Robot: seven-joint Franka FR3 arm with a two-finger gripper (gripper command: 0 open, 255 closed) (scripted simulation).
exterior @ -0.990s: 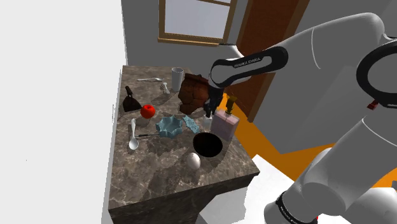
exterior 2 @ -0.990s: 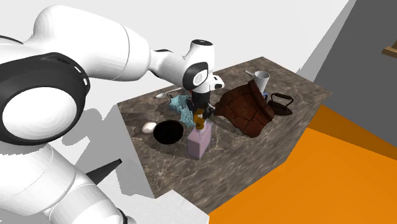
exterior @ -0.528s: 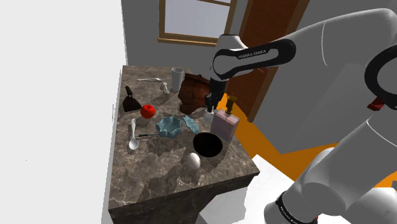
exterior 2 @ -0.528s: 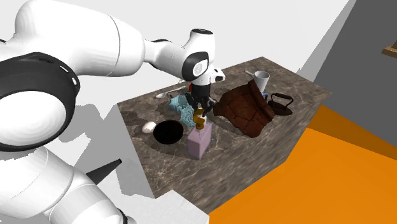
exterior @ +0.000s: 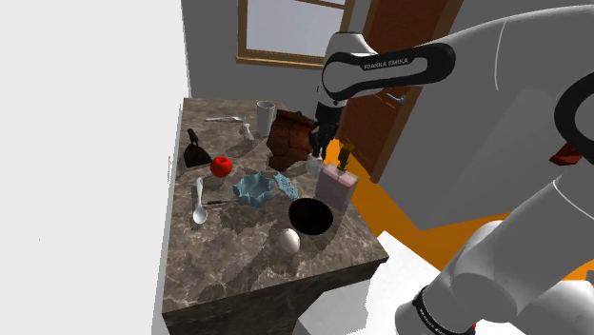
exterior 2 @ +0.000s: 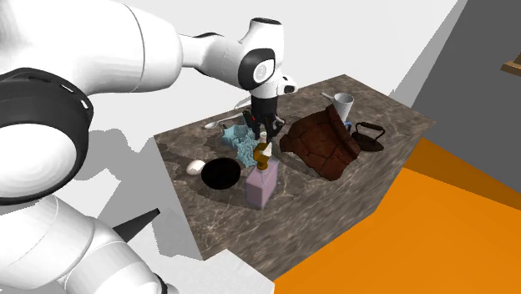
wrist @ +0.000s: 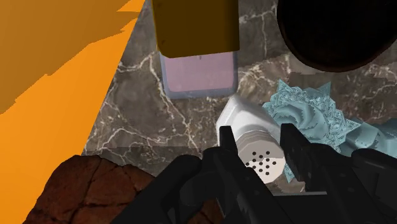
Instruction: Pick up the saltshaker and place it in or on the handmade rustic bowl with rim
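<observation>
The end effector [wrist: 256, 141] clasps the white saltshaker [wrist: 259, 160] just below its perforated cap, near the shoulder view's centre, a little up-frame of the black bowl [exterior: 311, 217]. It looks light, rigid and smooth, so it may slip; the body under the cap seems the best hold.
</observation>
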